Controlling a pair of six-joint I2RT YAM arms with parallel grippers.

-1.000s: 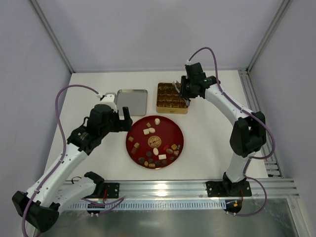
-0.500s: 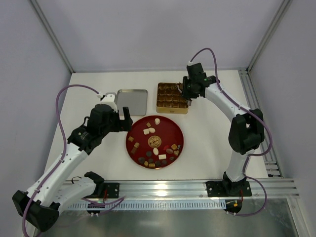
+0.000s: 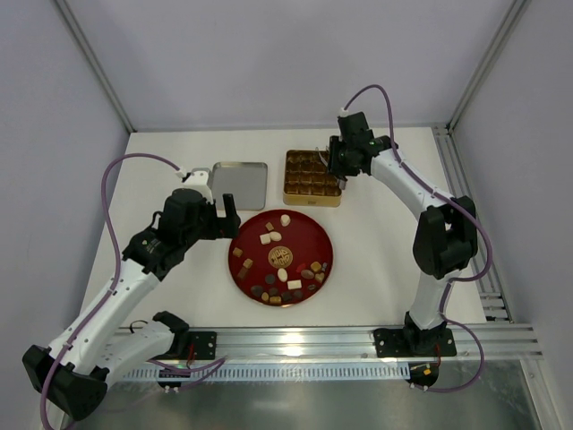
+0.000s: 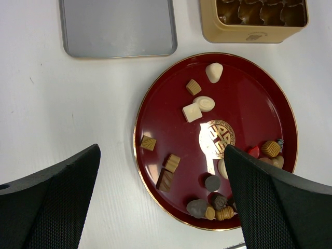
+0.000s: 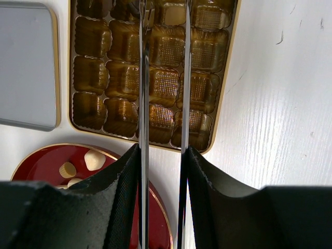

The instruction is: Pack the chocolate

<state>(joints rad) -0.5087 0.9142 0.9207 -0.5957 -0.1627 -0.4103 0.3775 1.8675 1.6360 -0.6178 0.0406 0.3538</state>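
Several chocolates (image 3: 282, 262), dark brown, light brown and cream-white, lie on a round red plate (image 3: 309, 235). In the left wrist view the chocolates (image 4: 192, 112) are scattered over the plate (image 4: 244, 93). My left gripper (image 3: 228, 210) is open and empty, hovering over the plate's left edge (image 4: 162, 155). My right gripper (image 3: 338, 166) holds metal tongs (image 5: 143, 104), whose two blades reach over the gold gridded tin (image 3: 312, 176). The tin's (image 5: 224, 93) cells that show look empty, but for one at the back with a dark chocolate. The tong tips run off the frame's top.
A silver lid (image 3: 240, 185) lies flat left of the tin, also in the left wrist view (image 4: 116, 26). The tin (image 4: 249, 31) sits just behind the plate. Frame rails run along the table's right and near edges.
My right gripper with the tongs has shifted slightly back over the tin's right side. The left arm and the chocolates have not moved.
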